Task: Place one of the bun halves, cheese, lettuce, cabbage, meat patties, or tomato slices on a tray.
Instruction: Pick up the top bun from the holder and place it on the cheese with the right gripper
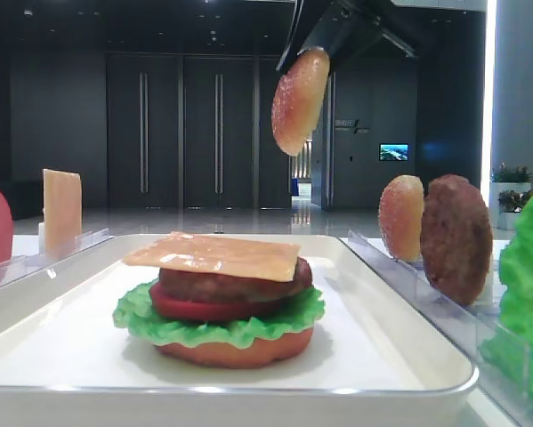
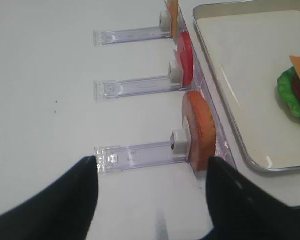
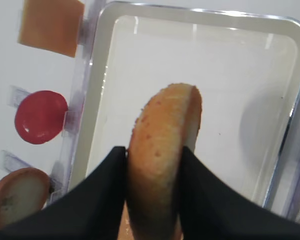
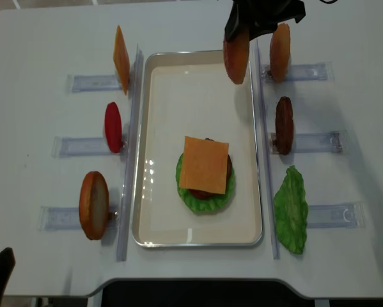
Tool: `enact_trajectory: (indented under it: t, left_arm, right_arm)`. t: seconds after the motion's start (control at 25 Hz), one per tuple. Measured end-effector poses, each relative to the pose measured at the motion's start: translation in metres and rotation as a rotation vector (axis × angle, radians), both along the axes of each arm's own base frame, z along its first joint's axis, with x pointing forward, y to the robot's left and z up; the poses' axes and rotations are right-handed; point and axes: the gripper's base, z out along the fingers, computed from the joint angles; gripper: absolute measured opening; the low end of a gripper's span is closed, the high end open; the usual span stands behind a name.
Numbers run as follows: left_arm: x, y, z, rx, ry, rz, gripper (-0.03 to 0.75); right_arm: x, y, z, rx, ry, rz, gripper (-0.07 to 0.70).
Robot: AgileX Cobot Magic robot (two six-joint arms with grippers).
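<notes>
My right gripper (image 3: 155, 156) is shut on a sesame-speckled bun half (image 3: 162, 150), which it holds on edge. The gripper (image 4: 240, 31) and bun half (image 4: 236, 54) hang in the air over the far right part of the white tray (image 4: 140, 128). On the tray lies a stack topped by a cheese slice (image 4: 204, 164), with a meat patty (image 1: 235, 286), a tomato slice (image 1: 204, 310), lettuce (image 1: 222, 329) and a bottom bun below it. My left gripper (image 2: 152, 165) stands open over bare table, beside the near left rack, with nothing between its fingers.
Clear slotted racks flank the tray. The left ones hold a cheese slice (image 4: 121, 51), a tomato slice (image 4: 113, 126) and an orange-brown bun piece (image 4: 94, 204). The right ones hold a second bun half (image 4: 280, 51), a meat patty (image 4: 284, 125) and a lettuce leaf (image 4: 291, 208).
</notes>
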Motion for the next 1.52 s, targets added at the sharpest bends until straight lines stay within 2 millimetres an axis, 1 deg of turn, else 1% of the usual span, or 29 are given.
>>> enact_trajectory:
  t: [0.12,0.24,0.36,0.64,0.72,0.8,0.96,1.12,1.2,1.36,1.52]
  left_arm:
    - [0.000,0.000,0.000,0.000,0.000,0.000,0.516]
    - [0.000,0.000,0.000,0.000,0.000,0.000,0.516]
    - [0.000,0.000,0.000,0.000,0.000,0.000,0.516]
    - [0.000,0.000,0.000,0.000,0.000,0.000,0.516]
    - [0.000,0.000,0.000,0.000,0.000,0.000,0.516]
    - [0.000,0.000,0.000,0.000,0.000,0.000,0.516]
    - [0.000,0.000,0.000,0.000,0.000,0.000,0.516]
    - [0.000,0.000,0.000,0.000,0.000,0.000,0.516]
    - [0.000,0.000,0.000,0.000,0.000,0.000,0.516]
    - [0.000,0.000,0.000,0.000,0.000,0.000,0.516]
    - [0.000,0.000,0.000,0.000,0.000,0.000,0.516]
  right_arm:
    - [-0.009,-0.002,0.011,0.042,-0.041,-0.004,0.220]
    - [-0.022,-0.007,0.016,0.071,-0.081,-0.003,0.219]
    - [-0.037,-0.009,0.015,0.128,-0.108,0.007,0.219]
    - [-0.070,-0.008,0.007,0.359,-0.130,0.055,0.219]
    - [-0.077,-0.008,0.002,0.418,-0.128,0.057,0.219]
    - [-0.084,-0.009,-0.007,0.459,-0.130,0.057,0.219]
    - [-0.099,-0.010,-0.030,0.559,-0.108,0.055,0.219]
    - [-0.112,-0.015,-0.055,0.597,-0.091,0.038,0.218]
    - [-0.117,-0.017,-0.063,0.614,-0.091,0.035,0.218]
    - [-0.125,-0.020,-0.074,0.632,-0.091,0.024,0.217]
    - [-0.126,-0.020,-0.076,0.636,-0.103,0.021,0.217]
